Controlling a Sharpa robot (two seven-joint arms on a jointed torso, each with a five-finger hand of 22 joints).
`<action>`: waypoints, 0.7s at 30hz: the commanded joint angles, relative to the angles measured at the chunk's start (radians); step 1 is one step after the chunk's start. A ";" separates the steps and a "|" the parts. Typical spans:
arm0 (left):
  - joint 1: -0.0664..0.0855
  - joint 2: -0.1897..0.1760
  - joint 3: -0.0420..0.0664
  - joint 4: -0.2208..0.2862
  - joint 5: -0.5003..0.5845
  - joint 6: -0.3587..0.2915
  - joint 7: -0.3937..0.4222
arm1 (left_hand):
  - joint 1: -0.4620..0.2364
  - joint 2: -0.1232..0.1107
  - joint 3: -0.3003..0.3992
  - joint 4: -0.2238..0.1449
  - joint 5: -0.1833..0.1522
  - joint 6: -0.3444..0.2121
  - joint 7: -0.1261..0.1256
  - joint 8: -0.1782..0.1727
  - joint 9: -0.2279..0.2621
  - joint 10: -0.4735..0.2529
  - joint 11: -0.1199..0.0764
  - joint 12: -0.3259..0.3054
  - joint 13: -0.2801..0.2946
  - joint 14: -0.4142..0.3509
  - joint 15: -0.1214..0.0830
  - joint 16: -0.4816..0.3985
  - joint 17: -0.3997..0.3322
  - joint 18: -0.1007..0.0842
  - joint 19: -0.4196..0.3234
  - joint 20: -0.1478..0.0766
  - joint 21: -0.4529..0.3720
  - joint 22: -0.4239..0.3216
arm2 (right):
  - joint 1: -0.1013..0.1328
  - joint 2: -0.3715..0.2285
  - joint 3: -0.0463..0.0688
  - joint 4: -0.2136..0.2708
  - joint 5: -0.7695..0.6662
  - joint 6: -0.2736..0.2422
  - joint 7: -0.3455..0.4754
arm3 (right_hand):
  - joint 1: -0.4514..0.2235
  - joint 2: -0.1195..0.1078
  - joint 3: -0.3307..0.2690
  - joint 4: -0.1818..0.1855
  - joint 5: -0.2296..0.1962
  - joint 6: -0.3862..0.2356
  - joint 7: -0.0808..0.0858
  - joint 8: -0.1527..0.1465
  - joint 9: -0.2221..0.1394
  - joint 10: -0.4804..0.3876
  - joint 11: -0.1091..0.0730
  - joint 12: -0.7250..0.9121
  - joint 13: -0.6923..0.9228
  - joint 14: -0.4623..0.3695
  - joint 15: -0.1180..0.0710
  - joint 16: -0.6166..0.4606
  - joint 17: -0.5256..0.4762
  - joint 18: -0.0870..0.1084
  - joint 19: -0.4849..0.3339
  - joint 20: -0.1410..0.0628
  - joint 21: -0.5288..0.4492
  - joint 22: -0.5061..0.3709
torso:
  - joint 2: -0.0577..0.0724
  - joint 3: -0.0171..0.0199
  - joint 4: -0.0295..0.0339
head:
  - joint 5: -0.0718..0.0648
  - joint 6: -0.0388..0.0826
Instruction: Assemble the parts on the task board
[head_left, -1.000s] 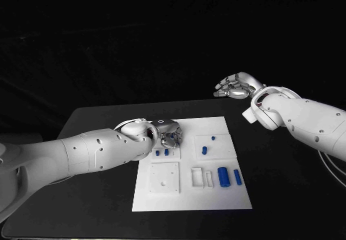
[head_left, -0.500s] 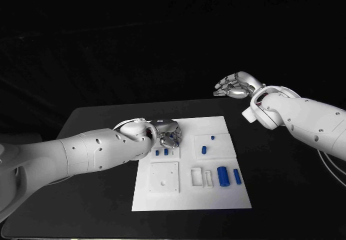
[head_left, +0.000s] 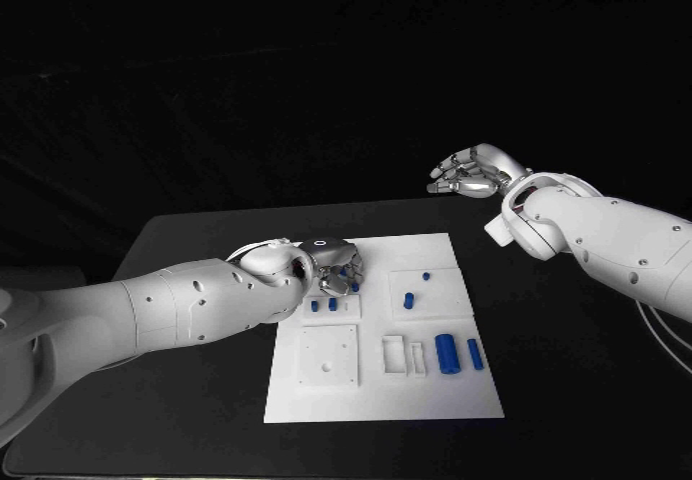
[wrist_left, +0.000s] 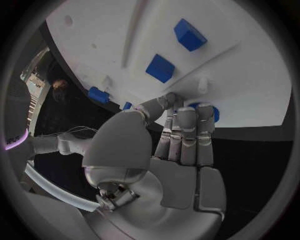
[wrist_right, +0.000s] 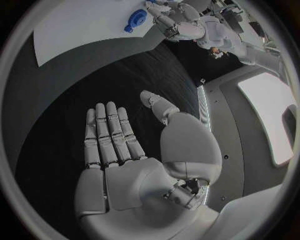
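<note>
Black table (head_left: 173, 400) with the white task board (head_left: 384, 390) mid-frame. Left hand (head_left: 338, 268) sits at the board's upper-left part, fingertips hovering over a round blue part (wrist_left: 206, 111). Right hand (head_left: 469, 170) floats upper right, fingers apart, holding nothing.

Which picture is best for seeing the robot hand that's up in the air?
The right wrist view: the right robot hand shows big, fingers straight, holding nothing. The head view shows it small and far, above the table.

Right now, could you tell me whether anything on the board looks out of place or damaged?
Nothing stands out. The board lies flat and whole, the blue parts sit on it, the left hand works at its far edge, and the right hand hangs open, off the board.
</note>
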 joint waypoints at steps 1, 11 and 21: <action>-0.004 -0.001 -0.003 -0.004 -0.018 -0.002 -0.008 | 0.000 -0.014 -0.007 -0.001 0.003 -0.008 -0.001 -0.003 -0.002 -0.005 0.005 -0.005 -0.003 0.005 0.001 0.006 0.001 0.077 0.009 0.001 0.006 0.013 | 0.000 -0.001 0.000 0.002 -0.001 0.011 0.011 | -0.005 0.004 -0.005 0.000 0.005 -0.006 0.002 0.003 -0.002 0.009 -0.001 -0.004 -0.001 0.000 0.004 0.005 -0.001 -0.013 0.005 -0.001 -0.006 0.001 | 0.000 0.0000 -0.0002 | -0.001 0.000; -0.005 -0.001 -0.003 0.002 -0.014 0.016 -0.001 | -0.013 -0.001 -0.011 0.016 -0.001 0.024 -0.014 0.017 0.002 0.032 -0.005 0.007 0.005 0.009 -0.008 0.009 0.004 0.077 0.012 -0.002 0.006 0.013 | 0.000 0.000 0.000 0.002 -0.001 0.012 0.011 | -0.006 0.004 -0.005 0.000 0.005 -0.006 0.002 0.003 -0.002 0.009 -0.001 -0.004 -0.001 0.000 0.003 0.005 -0.002 -0.013 0.005 -0.001 -0.007 0.002 | 0.000 -0.0001 -0.0001 | 0.001 0.001; -0.005 -0.003 -0.003 0.004 0.005 0.023 -0.012 | -0.075 -0.058 -0.065 0.039 -0.008 -0.014 0.000 -0.002 -0.012 0.009 0.003 -0.017 -0.002 0.005 -0.001 0.005 0.005 0.074 0.010 -0.002 0.006 0.014 | 0.000 -0.001 0.000 0.002 -0.001 0.011 0.011 | -0.005 0.004 -0.006 0.000 0.005 -0.006 0.002 0.003 -0.002 0.009 -0.001 -0.004 -0.001 0.000 0.003 0.005 -0.002 -0.012 0.005 -0.001 -0.007 0.002 | 0.000 -0.0003 0.0000 | 0.000 0.001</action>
